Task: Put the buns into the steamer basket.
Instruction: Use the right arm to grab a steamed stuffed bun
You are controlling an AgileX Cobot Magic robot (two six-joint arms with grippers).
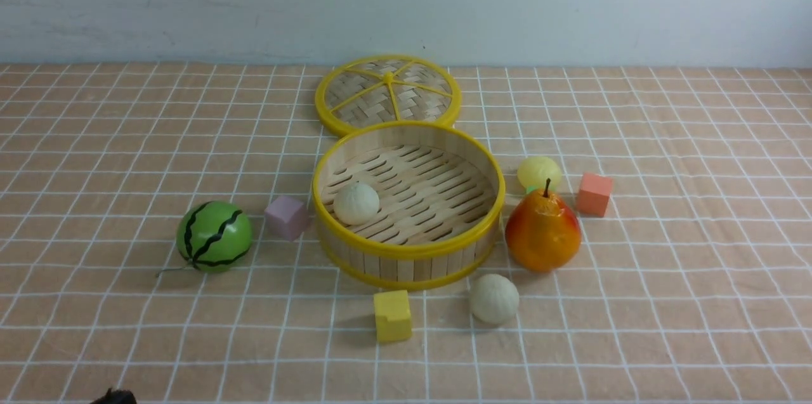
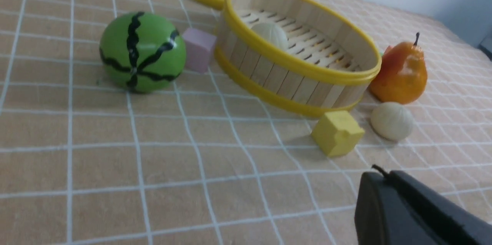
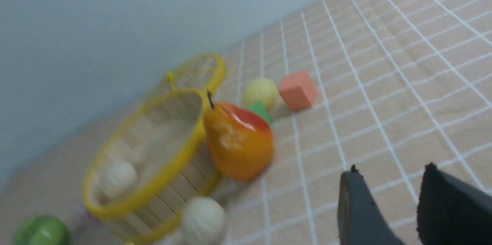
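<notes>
The steamer basket (image 1: 406, 250) stands mid-table. One off-white bun (image 1: 356, 203) lies inside it at its left. A second off-white bun (image 1: 494, 298) lies on the cloth in front of the basket's right side. The pale yellow bun (image 1: 539, 172) sits behind the pear (image 1: 543, 233), right of the basket. My left gripper (image 2: 388, 175) is shut and empty, well above the cloth near the front, short of the second bun (image 2: 392, 120). My right gripper (image 3: 390, 170) is open and empty, over the cloth right of the pear (image 3: 238, 141); it does not show in the front view.
The woven lid (image 1: 387, 94) lies behind the basket. A watermelon ball (image 1: 214, 236) and pink cube (image 1: 287, 217) are left of it. A yellow cube (image 1: 392, 316) is in front, an orange cube (image 1: 594, 194) at the right, a green cube (image 3: 260, 111) beside the yellow bun.
</notes>
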